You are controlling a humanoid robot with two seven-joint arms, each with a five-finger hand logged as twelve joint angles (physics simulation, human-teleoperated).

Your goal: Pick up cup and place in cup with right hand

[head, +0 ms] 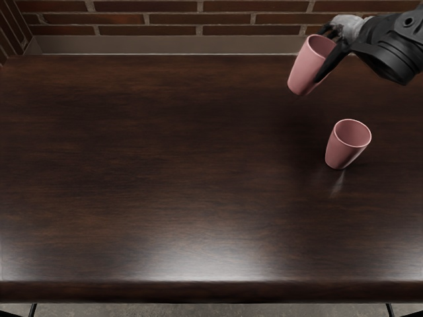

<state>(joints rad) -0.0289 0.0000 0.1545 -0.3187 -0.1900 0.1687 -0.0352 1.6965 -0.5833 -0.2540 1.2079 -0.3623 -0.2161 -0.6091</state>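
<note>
The right hand [347,30] grips 1 pink cup [305,70], far right. Nearer, 1 matching cup [342,150] stands upright on the table [165,165].

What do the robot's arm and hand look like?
The right arm is black and chunky, with rounded parts and a small round detail. Its robot hand is pale grey, with slim dark fingers. The other arm isn't in view.

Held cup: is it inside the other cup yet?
No, the right hand grips the held cup well apart from the other cup, which stands on the table.
</note>
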